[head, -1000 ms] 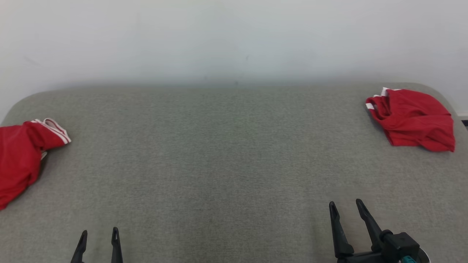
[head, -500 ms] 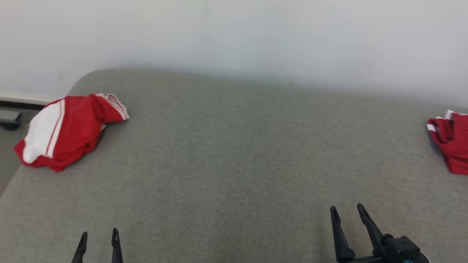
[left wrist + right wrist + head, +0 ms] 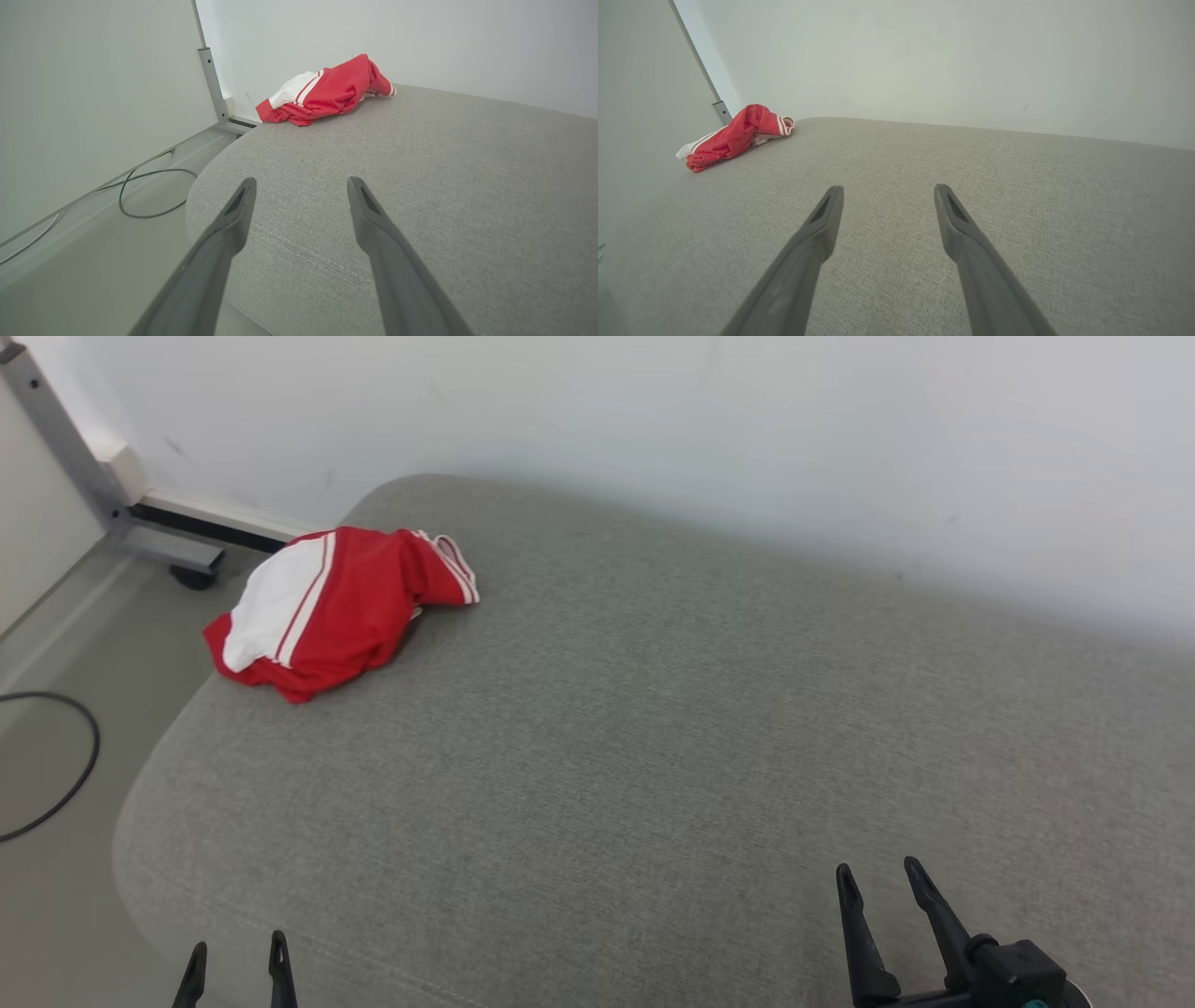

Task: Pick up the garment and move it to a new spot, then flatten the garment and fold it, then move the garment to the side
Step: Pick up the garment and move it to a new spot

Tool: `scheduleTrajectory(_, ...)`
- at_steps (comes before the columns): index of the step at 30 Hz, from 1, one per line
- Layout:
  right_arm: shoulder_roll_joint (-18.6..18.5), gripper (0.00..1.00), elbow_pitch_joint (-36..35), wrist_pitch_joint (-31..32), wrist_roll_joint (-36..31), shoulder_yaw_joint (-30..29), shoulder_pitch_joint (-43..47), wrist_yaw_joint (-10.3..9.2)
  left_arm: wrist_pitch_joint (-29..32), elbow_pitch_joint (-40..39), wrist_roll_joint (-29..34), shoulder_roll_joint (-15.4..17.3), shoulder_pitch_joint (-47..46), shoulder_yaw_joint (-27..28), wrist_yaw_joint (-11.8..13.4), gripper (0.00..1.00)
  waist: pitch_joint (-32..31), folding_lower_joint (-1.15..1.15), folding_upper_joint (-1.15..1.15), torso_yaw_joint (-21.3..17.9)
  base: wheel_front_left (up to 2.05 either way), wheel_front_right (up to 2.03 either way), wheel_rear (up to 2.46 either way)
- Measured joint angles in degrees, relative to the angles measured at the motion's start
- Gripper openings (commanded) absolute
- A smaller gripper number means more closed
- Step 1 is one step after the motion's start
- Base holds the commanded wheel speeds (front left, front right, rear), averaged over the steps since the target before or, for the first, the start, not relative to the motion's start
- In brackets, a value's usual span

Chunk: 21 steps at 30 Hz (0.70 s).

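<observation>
Left claw open, empty, low at bed corner. Garment bunched on far-left edge, well apart from my claws; I reckon a clumsy nudge tips it onto the floor. Right claw open, empty.

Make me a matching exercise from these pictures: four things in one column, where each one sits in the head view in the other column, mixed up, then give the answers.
Things
1. garment
2. cable
3. left claw
4. right claw

Places
A. lower right, open above the grey cushion
B. on the floor at the far left, curving
C. crumpled at the cushion's far left corner
D. bottom left, open, at the cushion's near edge

Pairs: 1-C, 2-B, 3-D, 4-A
</observation>
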Motion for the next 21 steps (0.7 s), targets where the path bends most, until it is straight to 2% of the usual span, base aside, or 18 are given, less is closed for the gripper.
scheduleTrajectory(7, 0.0, 1.0, 0.1, 0.0, 0.0, 0.4, -0.1, 0.0, 0.0, 0.0, 0.0, 0.0, 0.3, 0.8, 0.0, 1.0, -0.1, 0.0, 0.0, 2.4, 0.0, 0.0, 0.0)
scheduleTrajectory(16, 0.0, 1.0, 0.1, 0.0, -0.2, 0.8, -0.2, 0.0, 0.0, 0.0, 0.2, 0.0, -0.5, 1.4, -0.3, 1.0, 0.3, 0.0, 0.0, 1.5, 0.0, 0.0, 0.0)
scheduleTrajectory(21, 0.0, 1.0, -0.2, 0.0, -0.8, 1.1, -1.2, 0.0, 0.0, 0.7, 0.5, 1.2, -6.0, 2.5, -0.9, 1.0, 1.6, 0.0, 0.0, 0.6, 0.0, 0.0, 0.0)
